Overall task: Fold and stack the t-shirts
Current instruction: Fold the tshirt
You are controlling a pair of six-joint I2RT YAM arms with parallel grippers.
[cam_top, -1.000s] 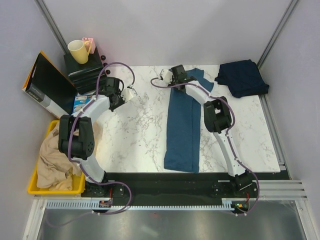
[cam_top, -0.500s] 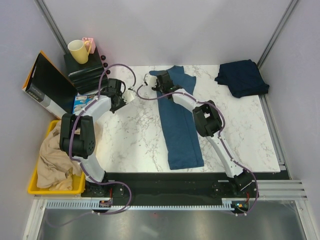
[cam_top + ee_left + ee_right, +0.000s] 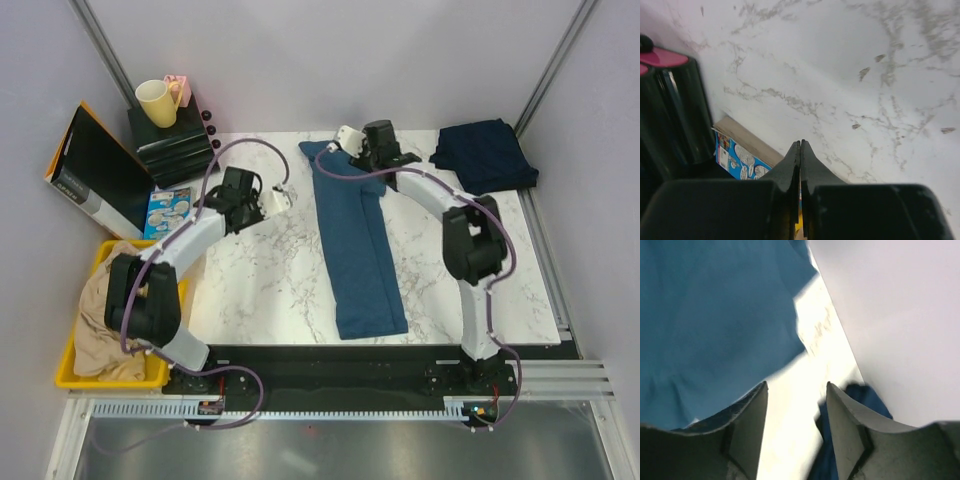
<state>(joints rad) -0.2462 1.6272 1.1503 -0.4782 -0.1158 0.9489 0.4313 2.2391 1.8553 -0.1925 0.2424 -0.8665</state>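
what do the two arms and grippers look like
Both the left arm and right arm have white curved link shells with bulky black joint housings. A purple cable loops along each. The left gripper and right gripper carry dark, tapering wedge fingers.

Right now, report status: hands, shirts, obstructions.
Left hand shut, empty. Right hand open at steel-blue shirt, far end. Navy shirt folded, far right corner. Nothing between them.
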